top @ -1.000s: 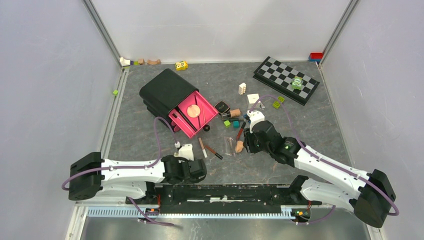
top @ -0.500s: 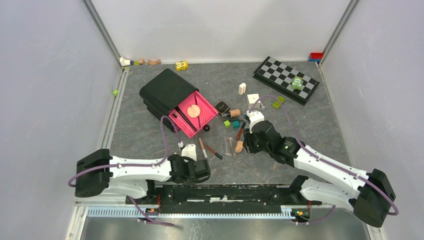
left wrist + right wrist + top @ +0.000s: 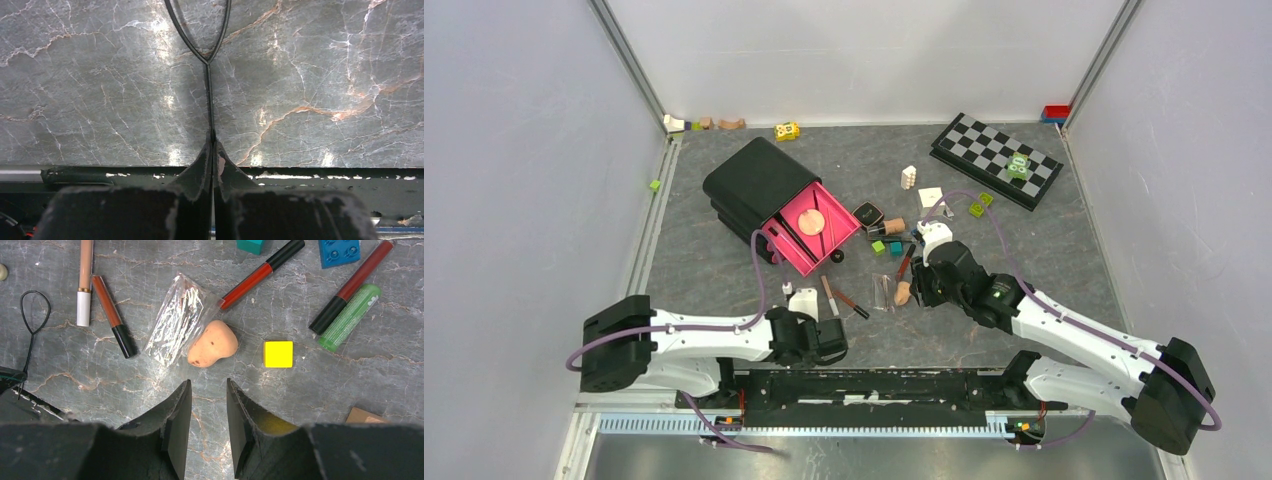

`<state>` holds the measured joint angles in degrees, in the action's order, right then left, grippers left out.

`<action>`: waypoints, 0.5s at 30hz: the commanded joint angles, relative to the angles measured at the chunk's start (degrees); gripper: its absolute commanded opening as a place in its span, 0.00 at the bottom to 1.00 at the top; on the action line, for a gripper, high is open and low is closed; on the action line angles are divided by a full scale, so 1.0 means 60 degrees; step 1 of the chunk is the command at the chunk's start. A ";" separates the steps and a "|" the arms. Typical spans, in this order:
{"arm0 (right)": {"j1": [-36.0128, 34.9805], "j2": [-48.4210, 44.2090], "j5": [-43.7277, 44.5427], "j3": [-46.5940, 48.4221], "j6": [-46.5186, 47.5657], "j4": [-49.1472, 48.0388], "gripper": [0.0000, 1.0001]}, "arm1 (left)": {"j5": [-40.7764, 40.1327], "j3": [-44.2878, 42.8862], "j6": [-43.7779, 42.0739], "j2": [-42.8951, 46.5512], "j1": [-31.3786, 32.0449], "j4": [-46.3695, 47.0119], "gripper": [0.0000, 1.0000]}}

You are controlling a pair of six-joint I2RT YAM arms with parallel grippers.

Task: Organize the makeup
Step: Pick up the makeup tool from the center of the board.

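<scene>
My left gripper is shut on the stem of a thin black wire loop tool, low over the table near its front edge. The loop also shows in the right wrist view. My right gripper is open and empty, just short of a peach sponge. A crumpled clear wrapper touches the sponge. A red tube, a dark red tube, a green tube and two pencils lie around it. A black compact lies further back.
A black box with an open pink drawer holds a peach round puff. Yellow, blue and teal blocks lie among the makeup. A chessboard is at the back right and a white piece mid-back.
My left gripper has closed on the wire tool. The right arm has not moved.
</scene>
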<state>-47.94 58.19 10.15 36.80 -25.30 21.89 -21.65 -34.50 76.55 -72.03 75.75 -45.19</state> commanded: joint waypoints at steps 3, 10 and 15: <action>0.0007 -0.0046 -0.0003 -0.0010 -0.0110 -0.0236 0.38 | -0.0103 -0.0289 0.0046 -0.0255 0.0091 -0.0721 0.02; 0.0007 -0.0029 0.0002 -0.0024 -0.0110 -0.0255 0.38 | -0.0447 -0.1079 -0.0169 0.0308 0.0090 -0.1647 0.02; 0.0007 -0.0042 -0.0032 -0.0039 -0.0126 -0.0295 0.38 | -0.0337 -0.1334 -0.0402 0.0531 0.0089 -0.1727 0.02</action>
<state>-47.94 58.19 10.13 36.71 -25.50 21.87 -22.24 -40.01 76.34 -70.43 75.90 -53.47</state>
